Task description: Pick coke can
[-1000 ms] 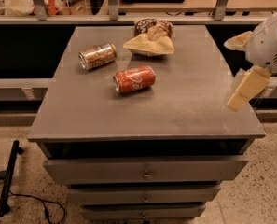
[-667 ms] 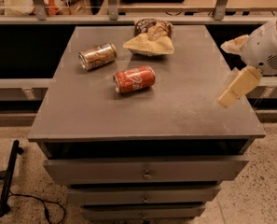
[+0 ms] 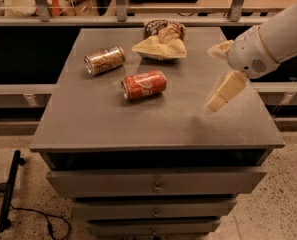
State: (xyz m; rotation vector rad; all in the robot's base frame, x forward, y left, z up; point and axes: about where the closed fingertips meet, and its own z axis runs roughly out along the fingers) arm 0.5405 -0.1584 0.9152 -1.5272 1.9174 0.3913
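Observation:
The coke can is red with white script and lies on its side near the middle of the grey cabinet top. My gripper hovers over the right part of the top, to the right of the can and apart from it. Its two cream fingers are spread wide, open and empty. The white arm reaches in from the right edge.
A tan-brown can lies on its side at the back left of the coke can. A crumpled chip bag lies at the back middle. Drawers sit below the top. A black cable and stand are on the floor at left.
My gripper has moved left, from beyond the right edge to over the cabinet top, closer to the coke can. The cans and bag have not moved.

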